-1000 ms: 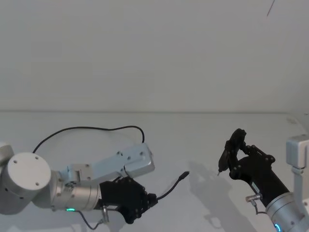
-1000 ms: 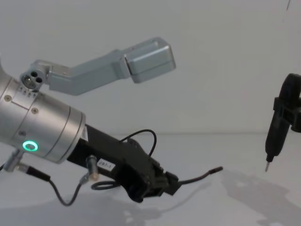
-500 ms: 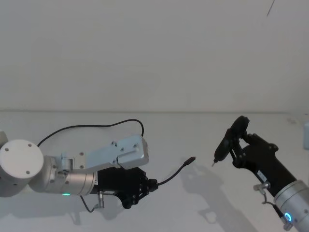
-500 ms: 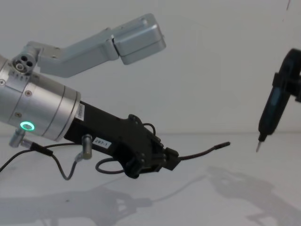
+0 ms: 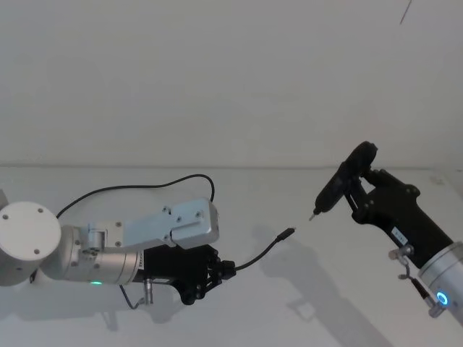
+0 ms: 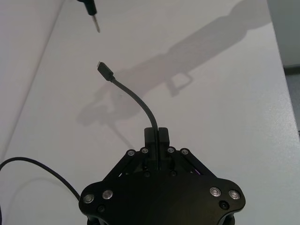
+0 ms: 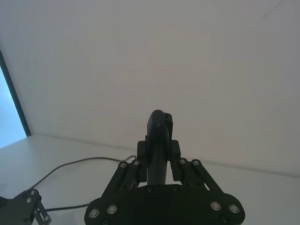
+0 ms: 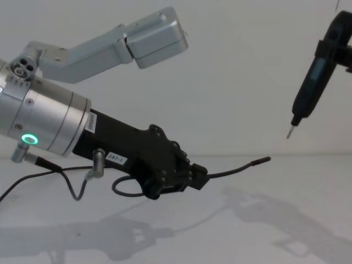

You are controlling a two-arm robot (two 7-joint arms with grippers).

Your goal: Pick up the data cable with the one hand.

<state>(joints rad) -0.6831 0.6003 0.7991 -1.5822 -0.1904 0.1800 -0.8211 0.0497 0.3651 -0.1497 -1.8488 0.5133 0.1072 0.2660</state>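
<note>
My left gripper [image 5: 226,267] pinches the data cable [image 5: 262,254]. The chest view shows its plug [image 8: 263,160] above the table [image 8: 319,181], at 3 o'clock. My right gripper [image 5: 357,194] clamps a tool [image 5: 334,186].

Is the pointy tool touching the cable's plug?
No, the pointed tool ends clear of the data cable, with a gap at the plug.

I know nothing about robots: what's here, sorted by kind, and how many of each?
Grippers: 2, the left gripper shut on the cable and the right gripper shut on the tool
Data cable: 1, black
Pointed tool: 1, black with a metal tip
Total: 4
</note>
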